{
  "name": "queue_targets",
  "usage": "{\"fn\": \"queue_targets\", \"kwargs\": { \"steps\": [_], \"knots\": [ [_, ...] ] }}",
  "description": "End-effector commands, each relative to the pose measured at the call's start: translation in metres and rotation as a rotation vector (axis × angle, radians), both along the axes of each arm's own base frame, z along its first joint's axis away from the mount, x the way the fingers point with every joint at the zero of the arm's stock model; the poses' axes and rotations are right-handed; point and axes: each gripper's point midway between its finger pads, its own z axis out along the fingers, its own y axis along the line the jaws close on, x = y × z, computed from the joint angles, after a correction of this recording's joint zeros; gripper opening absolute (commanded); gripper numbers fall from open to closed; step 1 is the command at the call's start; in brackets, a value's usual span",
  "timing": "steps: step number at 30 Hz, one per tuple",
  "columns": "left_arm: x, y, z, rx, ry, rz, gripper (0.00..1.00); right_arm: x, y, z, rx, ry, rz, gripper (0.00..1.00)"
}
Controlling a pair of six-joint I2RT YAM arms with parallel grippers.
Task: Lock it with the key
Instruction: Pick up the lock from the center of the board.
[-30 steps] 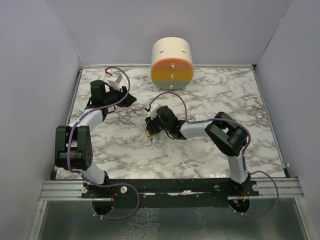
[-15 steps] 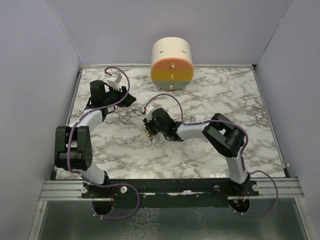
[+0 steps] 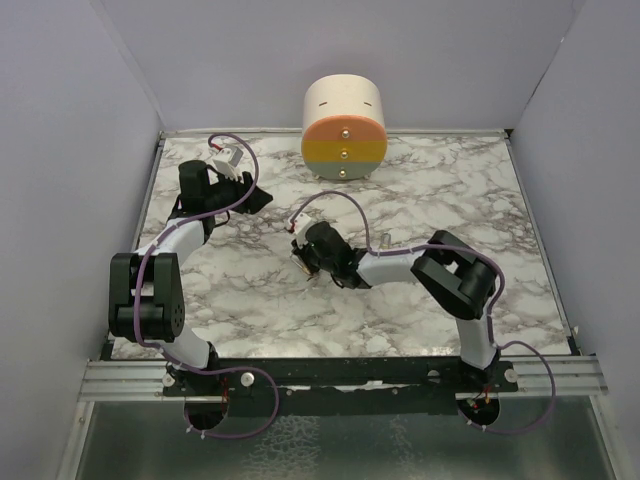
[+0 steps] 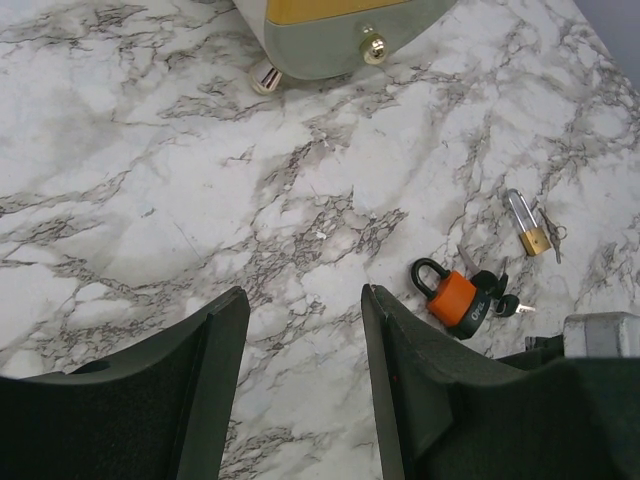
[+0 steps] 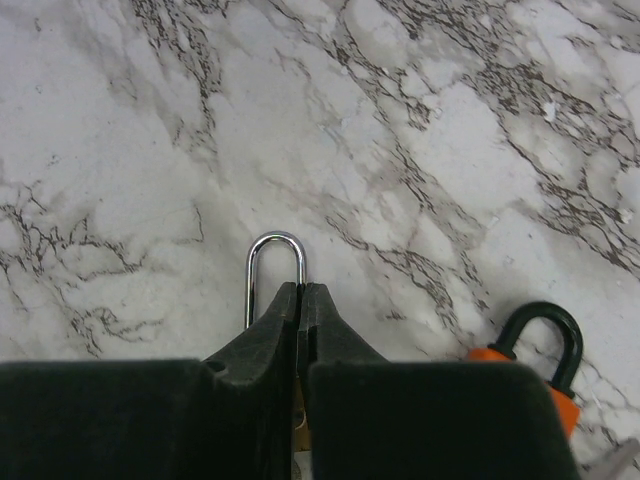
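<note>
The key bunch [image 4: 497, 293], black heads with short silvery blades, lies against an orange padlock [image 4: 455, 297] with a black shackle on the marble table [image 4: 150, 150]. My right gripper [image 5: 300, 287] is shut. A silver shackle [image 5: 275, 262] sticks out past its tips and a bit of the brass padlock shows between the fingers. The orange padlock [image 5: 535, 345] lies just to its right. In the top view the right gripper [image 3: 300, 258] is at mid-table. My left gripper [image 4: 300, 292] is open and empty, left of the keys, at the back left in the top view [image 3: 262, 197].
A round cream drawer unit [image 3: 343, 125] with orange, yellow and grey fronts stands at the back centre, and its grey front and brass knobs also show in the left wrist view [image 4: 340, 40]. Another small brass padlock [image 4: 530, 228] lies beyond the orange one. Walls enclose the table.
My right wrist has turned slightly over the brass padlock. The left arm has not moved.
</note>
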Motion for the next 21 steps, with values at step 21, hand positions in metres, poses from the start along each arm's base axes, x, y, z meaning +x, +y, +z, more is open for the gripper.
{"fn": "queue_targets", "kwargs": {
  "steps": [21],
  "knots": [
    [-0.054, -0.076, 0.101, -0.059, -0.358, -0.465, 0.53, 0.002, -0.074, 0.233, 0.462, -0.537, -0.226, 0.01]
  ]
}}
